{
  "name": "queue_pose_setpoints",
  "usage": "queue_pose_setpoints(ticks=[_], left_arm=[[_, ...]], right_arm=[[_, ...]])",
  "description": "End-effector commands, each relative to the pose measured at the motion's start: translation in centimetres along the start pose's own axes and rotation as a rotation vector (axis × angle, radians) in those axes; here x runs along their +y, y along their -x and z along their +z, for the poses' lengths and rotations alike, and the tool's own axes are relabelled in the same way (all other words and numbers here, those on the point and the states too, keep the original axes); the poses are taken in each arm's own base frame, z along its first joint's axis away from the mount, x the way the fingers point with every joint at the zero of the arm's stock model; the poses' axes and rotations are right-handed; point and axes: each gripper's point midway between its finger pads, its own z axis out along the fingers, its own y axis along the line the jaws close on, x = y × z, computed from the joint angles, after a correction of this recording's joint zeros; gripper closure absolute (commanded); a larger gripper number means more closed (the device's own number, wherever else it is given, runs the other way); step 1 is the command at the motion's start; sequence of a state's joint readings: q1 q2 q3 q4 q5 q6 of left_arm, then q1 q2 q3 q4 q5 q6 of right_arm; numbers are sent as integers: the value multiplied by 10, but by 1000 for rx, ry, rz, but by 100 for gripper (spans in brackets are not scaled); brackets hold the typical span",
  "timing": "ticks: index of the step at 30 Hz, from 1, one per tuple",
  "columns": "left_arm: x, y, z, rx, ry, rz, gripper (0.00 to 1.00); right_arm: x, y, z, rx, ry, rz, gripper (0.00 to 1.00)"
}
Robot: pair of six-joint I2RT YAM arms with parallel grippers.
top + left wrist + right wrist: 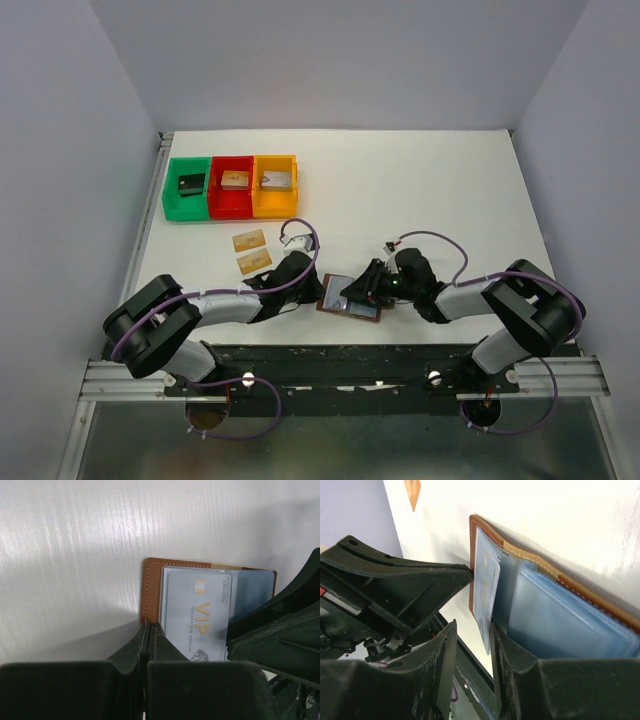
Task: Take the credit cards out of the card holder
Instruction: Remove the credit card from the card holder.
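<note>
From above, you see the card holder (345, 300) lying open on the white worktop (420, 190), near the front edge, between your two arms. The left pincer (312, 287) meets it on one side and the right pincer (358, 290) on the other. Two tan-gold cards (252, 251) lie flat on the worktop just beyond the left arm, apart from the card holder. Further back stand a green bin (170, 200), a red bin (232, 205) and an orange bin (275, 208) in a row, each with a small block inside.

In the left wrist view, the left pincer (150, 627) is pressed together, with the card holder's thin edge between its fingers. Its tip rests at the brown leather edge of the card holder (150, 585). A pale blue card (197, 615) with "VIP" printed on it sticks partly out of the pocket. The right pincer (280, 625) is a dark shape just beside this card.

In the right wrist view, the right pincer (472, 630) is spread. The free edge of the pale blue card (487, 587) stands between its two fingers (445, 655), close to one finger and clear of the other, so it is not pinched. The card holder (560, 605) shows its blue-grey pockets, and the left pincer (410, 587) touches its brown side edge.
</note>
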State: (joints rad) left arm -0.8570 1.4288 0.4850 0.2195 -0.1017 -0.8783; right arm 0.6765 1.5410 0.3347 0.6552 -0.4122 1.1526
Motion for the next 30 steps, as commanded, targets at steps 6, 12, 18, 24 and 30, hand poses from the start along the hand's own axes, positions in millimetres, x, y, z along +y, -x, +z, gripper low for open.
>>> queue_pose_setpoints(ticks=[6,12,18,24,30], left_arm=[[45,-41,-5,137,137,34,100],[43,-43,-4,145,124,38,100],[42,-44,-3,146,116,42,100],[40,-44,-2,150,103,48,100],[39,-45,0,153,99,49,100]], right_arm=[[20,6,10,13,113,-40,60],[16,1,16,50,117,-31,60],[19,7,20,24,138,-22,60],[24,9,27,36,159,-23,60],[23,3,33,99,151,-35,60]])
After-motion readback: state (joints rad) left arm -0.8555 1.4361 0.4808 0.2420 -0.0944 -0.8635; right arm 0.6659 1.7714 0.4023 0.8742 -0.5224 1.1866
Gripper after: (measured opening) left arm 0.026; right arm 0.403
